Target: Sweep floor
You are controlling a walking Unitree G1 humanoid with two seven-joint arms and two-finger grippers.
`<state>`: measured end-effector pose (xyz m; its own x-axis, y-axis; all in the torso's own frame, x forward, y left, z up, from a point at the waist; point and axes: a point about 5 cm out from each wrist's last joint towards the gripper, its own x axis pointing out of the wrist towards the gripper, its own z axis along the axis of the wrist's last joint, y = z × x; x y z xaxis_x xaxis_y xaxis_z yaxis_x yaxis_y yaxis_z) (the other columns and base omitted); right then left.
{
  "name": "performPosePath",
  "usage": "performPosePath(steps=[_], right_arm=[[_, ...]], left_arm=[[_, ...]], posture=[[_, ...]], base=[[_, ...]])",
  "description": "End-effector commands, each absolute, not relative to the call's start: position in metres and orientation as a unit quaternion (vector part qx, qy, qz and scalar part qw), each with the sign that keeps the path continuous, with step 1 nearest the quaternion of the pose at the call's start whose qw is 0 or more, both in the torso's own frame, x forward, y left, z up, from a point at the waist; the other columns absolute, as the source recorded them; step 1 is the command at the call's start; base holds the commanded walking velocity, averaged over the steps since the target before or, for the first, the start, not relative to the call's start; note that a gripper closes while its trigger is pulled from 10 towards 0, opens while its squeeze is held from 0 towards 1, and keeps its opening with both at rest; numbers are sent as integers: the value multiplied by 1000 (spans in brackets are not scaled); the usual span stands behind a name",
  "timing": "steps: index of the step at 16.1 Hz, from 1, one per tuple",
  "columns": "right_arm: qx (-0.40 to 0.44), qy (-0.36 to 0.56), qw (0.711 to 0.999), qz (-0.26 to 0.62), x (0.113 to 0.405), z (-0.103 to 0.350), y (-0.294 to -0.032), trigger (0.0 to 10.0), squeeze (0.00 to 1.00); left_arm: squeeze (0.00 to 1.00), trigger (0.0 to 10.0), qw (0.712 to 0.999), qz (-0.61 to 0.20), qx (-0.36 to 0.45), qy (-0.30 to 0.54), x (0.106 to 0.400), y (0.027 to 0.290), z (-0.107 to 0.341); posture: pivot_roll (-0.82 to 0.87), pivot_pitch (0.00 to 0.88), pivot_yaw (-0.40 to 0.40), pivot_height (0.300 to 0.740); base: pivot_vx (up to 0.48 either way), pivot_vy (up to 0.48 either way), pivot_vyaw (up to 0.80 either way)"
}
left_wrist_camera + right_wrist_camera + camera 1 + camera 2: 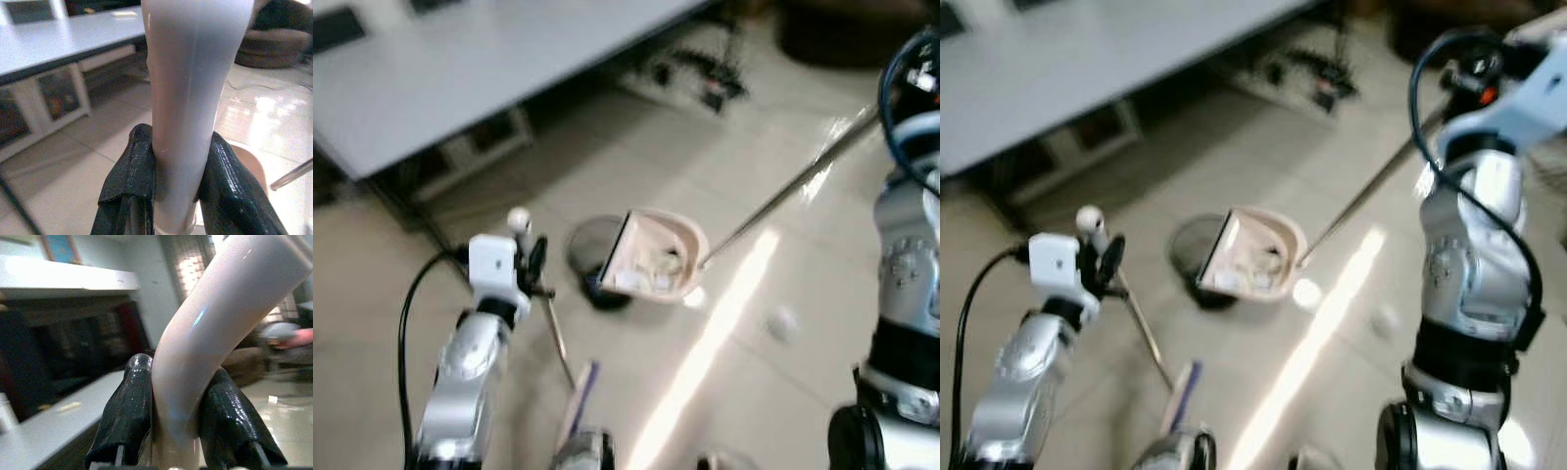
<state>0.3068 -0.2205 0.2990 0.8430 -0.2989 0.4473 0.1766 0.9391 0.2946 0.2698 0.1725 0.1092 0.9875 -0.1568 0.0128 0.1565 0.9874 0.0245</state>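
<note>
My left gripper (178,147) is shut on the pale broom handle (190,73). In the left eye view it sits at the lower left (533,262), and the thin broom rod (558,338) slants down to a purple-edged broom head (582,392). My right gripper (178,377) is shut on the curved cream dustpan handle (220,313), high at the right. From there a long metal rod (783,196) runs down to the cream dustpan (656,257), which holds pale scraps and is tipped against a round dark bin (587,245).
A white table (460,69) spans the back left, with a low cabinet beneath it. Cables and a power strip (695,78) lie under its right end. A dark pouf (842,34) stands at the back right. A small white scrap (783,321) lies on the tiles.
</note>
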Motion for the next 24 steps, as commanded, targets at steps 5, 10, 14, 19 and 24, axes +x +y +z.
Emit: performPosePath(steps=[5, 10, 14, 19, 24], right_arm=[[139, -272, 945, -119, 302, 303, -222, 10000, 0], [145, -261, 948, -115, 310, 296, -221, 10000, 0], [157, -251, 950, -99, 317, 292, -219, 10000, 0], [159, -264, 947, -96, 320, 296, -221, 10000, 0], [169, -270, 944, -91, 318, 291, -221, 10000, 0]], left_arm=[[0, 10000, 997, -64, 10, -36, 277, 176, 125], [0, 10000, 997, -64, 32, -42, 281, 174, 130], [0, 10000, 998, -40, 33, -39, 277, 179, 127], [0, 10000, 998, -46, 32, -39, 278, 173, 125], [0, 10000, 997, -43, 40, -42, 278, 181, 126]], posture=[[-38, 73, 59, 740], [-4, 69, 21, 740], [7, 60, -18, 740], [-1, 56, 0, 740], [5, 33, 6, 740]], base=[[168, 0, 0], [322, 0, 0], [327, 0, 0], [325, 0, -395], [334, 0, 0]])
